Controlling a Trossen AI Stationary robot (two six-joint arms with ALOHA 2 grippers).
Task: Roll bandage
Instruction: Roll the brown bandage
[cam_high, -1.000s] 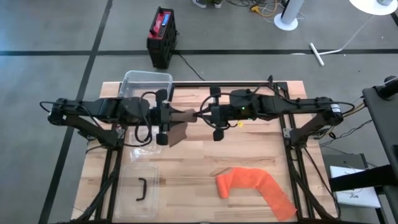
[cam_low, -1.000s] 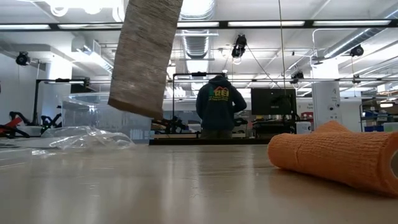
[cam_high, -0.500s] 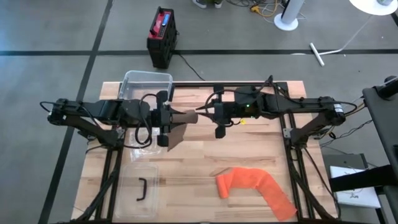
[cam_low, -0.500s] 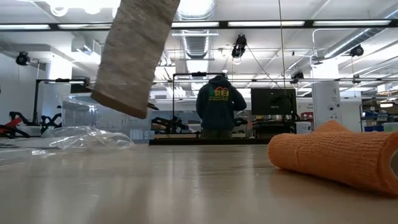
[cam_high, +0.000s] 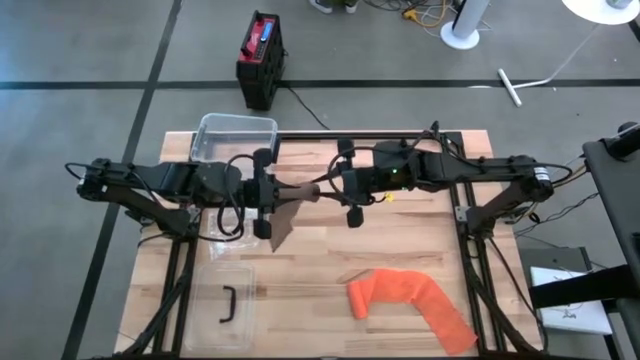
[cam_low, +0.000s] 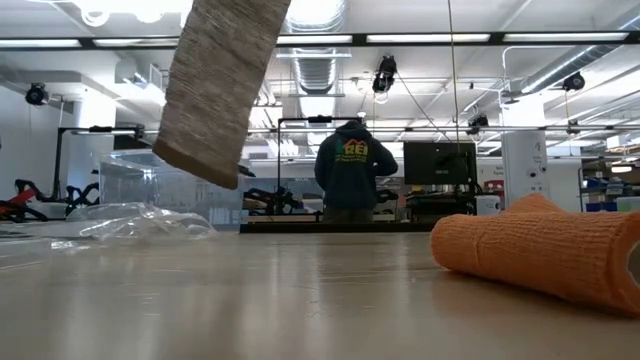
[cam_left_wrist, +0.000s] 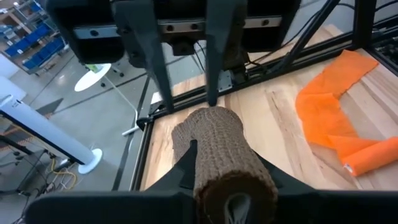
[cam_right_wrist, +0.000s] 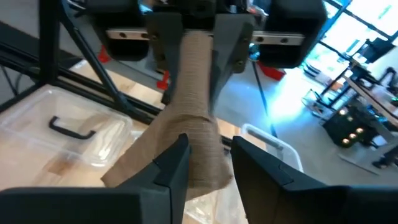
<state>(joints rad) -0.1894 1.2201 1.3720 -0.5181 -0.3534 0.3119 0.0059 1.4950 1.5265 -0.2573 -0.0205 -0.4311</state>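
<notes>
A brown bandage, partly rolled, hangs in the air between my two grippers above the table's middle. Its roll lies level. Its loose tail hangs below, clear of the table. My left gripper is shut on the roll's left end. My right gripper is open, its fingers standing on either side of the roll's right end. An orange bandage lies half unrolled on the table at the near right. My left gripper pinches the roll's left end between its two fingers. The fingers come level from the table's left and lie along the roll. The roll is lifted clear and level, and the tail hangs slack below it. I cannot tell whether my right gripper touches the roll's right end.
A clear plastic box stands at the far left. Its lid with a black handle lies at the near left. Crumpled clear wrap lies on the table's left part. A person stands in the room beyond the table.
The bandage's hanging tail has swung a little sideways and turned below the roll. Both arms have stayed where they were.
</notes>
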